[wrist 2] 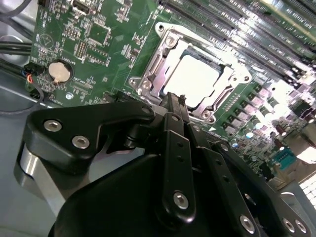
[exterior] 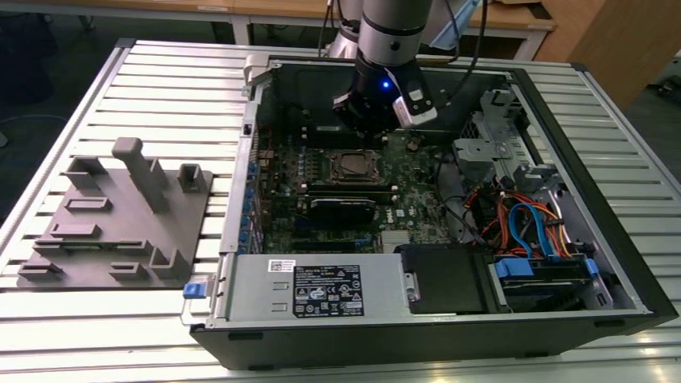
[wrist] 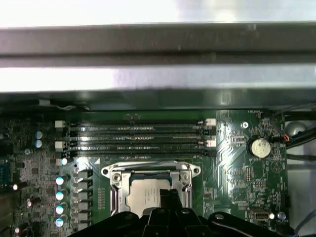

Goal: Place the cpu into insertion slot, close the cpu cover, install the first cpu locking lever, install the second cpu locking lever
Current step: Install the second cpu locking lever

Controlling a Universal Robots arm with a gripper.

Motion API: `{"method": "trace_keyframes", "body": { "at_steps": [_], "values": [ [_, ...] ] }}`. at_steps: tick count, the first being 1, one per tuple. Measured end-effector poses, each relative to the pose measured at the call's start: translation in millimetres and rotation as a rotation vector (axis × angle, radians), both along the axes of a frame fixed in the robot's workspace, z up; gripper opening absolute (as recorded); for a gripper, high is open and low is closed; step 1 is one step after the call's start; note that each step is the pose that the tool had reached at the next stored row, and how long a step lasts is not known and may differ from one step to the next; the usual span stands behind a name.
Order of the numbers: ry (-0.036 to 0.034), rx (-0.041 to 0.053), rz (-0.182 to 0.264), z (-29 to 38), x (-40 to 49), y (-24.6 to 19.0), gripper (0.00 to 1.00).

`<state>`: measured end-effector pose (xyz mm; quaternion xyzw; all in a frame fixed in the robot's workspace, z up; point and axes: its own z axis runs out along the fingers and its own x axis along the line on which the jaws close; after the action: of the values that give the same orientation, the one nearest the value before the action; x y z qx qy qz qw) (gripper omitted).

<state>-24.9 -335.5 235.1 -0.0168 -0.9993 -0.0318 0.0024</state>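
CPU [wrist 2: 196, 79] seated flat in the insertion slot [wrist: 116, 197] on the green motherboard [wrist 2: 98, 49], silvery top facing up; square, so no long axis to tell. CPU cover [wrist 2: 163, 59] closed down over it, a silvery frame with the chip showing through its central window in both wrist views. Slot lying just beside the long black memory slots [wrist: 138, 138], its edges parallel to them, with a round coin battery [wrist 2: 60, 72] off to one side. Gripper [wrist 2: 170, 101] poised close above the slot's edge, black jaws drawn together to a narrow tip with nothing held between them. In the exterior view, arm reaching down into the open computer case [exterior: 596, 263] on the slatted counter [exterior: 159, 72], and a grey fixture block [exterior: 117, 231] lying at that view's left.
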Motion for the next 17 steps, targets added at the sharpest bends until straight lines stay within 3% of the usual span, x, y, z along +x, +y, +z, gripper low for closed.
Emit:
{"method": "trace_keyframes", "body": {
  "at_steps": [5, 12, 17],
  "values": [
    [0.0116, 0.0, -0.002, 0.0, 0.5, -8.1, 0.1],
    [0.0135, 0.0, -0.005, -0.1, 0.6, -20.7, 0.1],
    [0.0143, 0.0, -0.006, -0.7, 0.7, -26.9, 0.1]
  ]
}}
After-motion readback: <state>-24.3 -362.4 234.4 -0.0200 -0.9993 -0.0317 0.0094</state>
